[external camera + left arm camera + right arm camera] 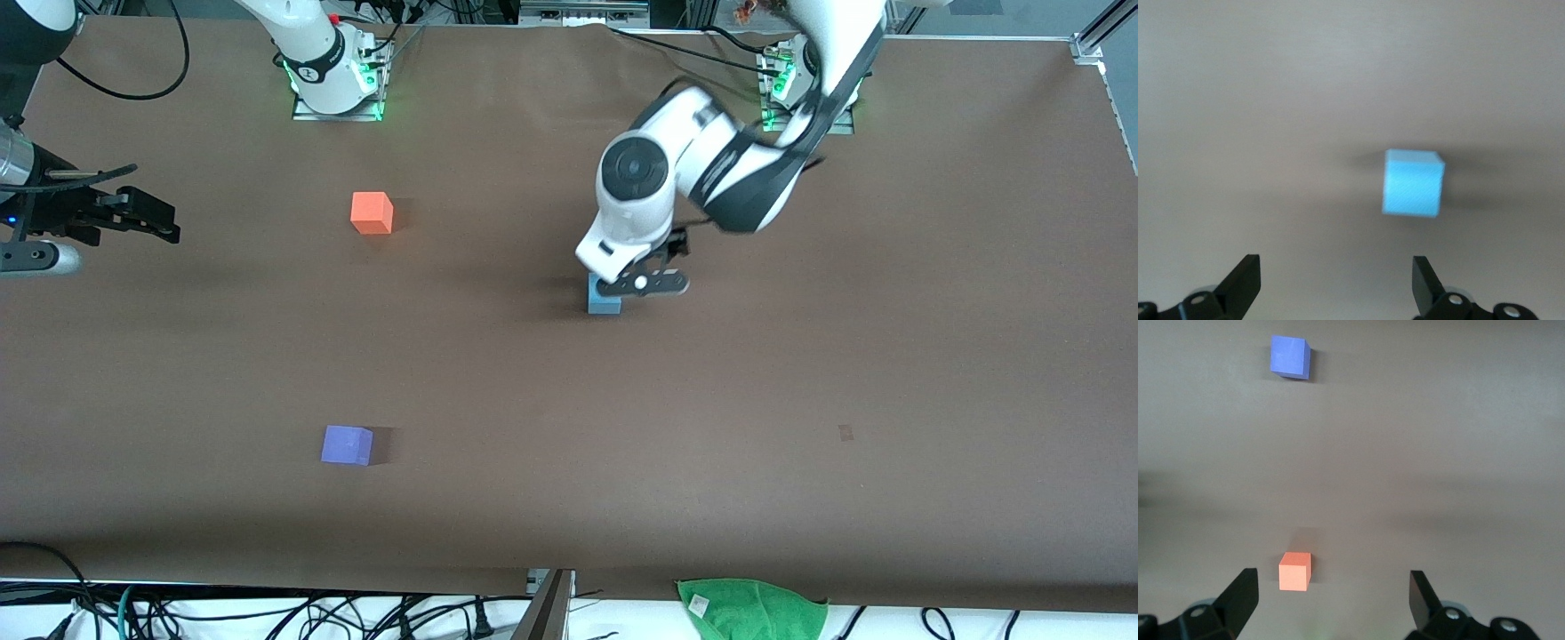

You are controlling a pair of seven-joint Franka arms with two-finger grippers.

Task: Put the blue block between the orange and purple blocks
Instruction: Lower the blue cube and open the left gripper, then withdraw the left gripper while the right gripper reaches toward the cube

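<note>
Left wrist view: blue block (1413, 183) below open left gripper (1337, 283)

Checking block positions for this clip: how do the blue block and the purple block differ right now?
The blue block is light sky-blue; the purple block is darker violet. The blue block sits mid-table directly under the open left gripper, partly hidden by it; the purple block stands alone, nearer the front camera and toward the right arm's end, with no gripper over it. Both are plain cubes that look alike in size, resting flat on the table.
</note>
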